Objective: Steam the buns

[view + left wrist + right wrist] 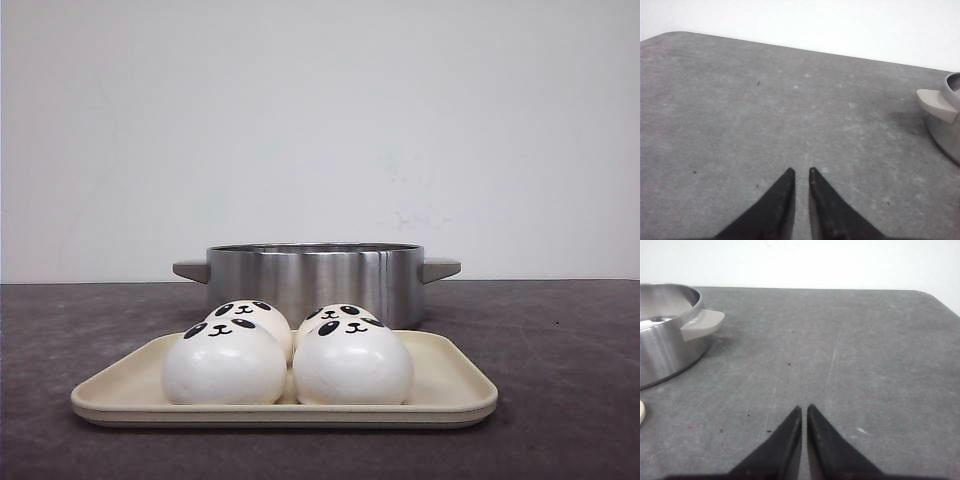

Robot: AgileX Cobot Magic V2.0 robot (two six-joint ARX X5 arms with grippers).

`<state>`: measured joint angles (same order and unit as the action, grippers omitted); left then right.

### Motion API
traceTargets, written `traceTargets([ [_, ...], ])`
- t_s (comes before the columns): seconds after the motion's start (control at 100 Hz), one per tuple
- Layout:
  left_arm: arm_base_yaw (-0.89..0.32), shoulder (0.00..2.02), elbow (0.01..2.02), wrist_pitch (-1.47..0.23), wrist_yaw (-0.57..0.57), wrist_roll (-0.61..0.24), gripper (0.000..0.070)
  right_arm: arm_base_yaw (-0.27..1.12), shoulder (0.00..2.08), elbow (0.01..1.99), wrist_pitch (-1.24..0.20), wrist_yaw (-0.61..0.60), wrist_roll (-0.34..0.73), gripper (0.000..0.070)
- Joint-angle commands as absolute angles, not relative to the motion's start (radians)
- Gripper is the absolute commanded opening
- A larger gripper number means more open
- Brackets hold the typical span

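Note:
Several white panda-faced buns sit on a beige tray (pixel 455 385) at the table's front middle: a front left bun (pixel 223 364), a front right bun (pixel 352 363), and two behind them, one on the left (pixel 255 316) and one on the right (pixel 338 314). A steel pot (pixel 315 281) with beige handles stands just behind the tray. My left gripper (pixel 800 170) is shut and empty over bare table, left of the pot (pixel 946 120). My right gripper (pixel 804 407) is shut and empty over bare table, right of the pot (pixel 665 342). Neither gripper shows in the front view.
The table is a dark grey mat (pixel 560 380) with a white wall behind it. The pot's left handle (pixel 938 104) and right handle (pixel 701 324) stick out sideways. A sliver of the tray's edge (pixel 642 411) shows in the right wrist view.

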<state>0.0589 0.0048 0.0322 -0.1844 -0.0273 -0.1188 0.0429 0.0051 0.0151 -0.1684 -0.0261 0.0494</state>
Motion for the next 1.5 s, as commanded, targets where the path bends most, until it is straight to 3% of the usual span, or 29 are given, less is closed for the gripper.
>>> traceTargets([
  [0.0,0.061,0.003,0.014,-0.189,-0.026,-0.118,0.0,0.043,0.004,0.012,-0.157,-0.026,0.044,0.0012],
  [0.49,0.061,0.003,0.014,-0.177,-0.03,-0.102,0.0,0.044,0.004,0.012,-0.156,-0.027,0.045,0.0012],
  [0.66,0.06,0.003,0.018,-0.128,-0.001,-0.339,0.0,0.044,0.004,0.012,-0.113,-0.027,0.083,0.0012],
  [0.75,0.06,0.003,0.036,-0.127,0.02,-0.459,0.0,0.044,0.004,0.013,-0.04,-0.03,0.202,0.0011],
  [0.86,0.06,0.003,0.055,-0.075,0.068,-0.538,0.0,0.044,0.004,0.023,0.065,-0.039,0.347,0.0007],
  [1.05,0.059,0.03,0.165,-0.123,0.29,-0.495,0.0003,0.044,0.03,0.223,-0.056,-0.123,0.337,0.0006],
  [1.26,0.056,0.256,0.45,-0.146,0.297,-0.412,0.0004,0.044,0.211,0.568,-0.222,-0.192,0.207,0.0006],
  [1.49,0.018,0.579,0.87,-0.295,0.316,-0.278,0.0004,0.044,0.418,0.882,-0.365,-0.289,0.192,0.0006],
])
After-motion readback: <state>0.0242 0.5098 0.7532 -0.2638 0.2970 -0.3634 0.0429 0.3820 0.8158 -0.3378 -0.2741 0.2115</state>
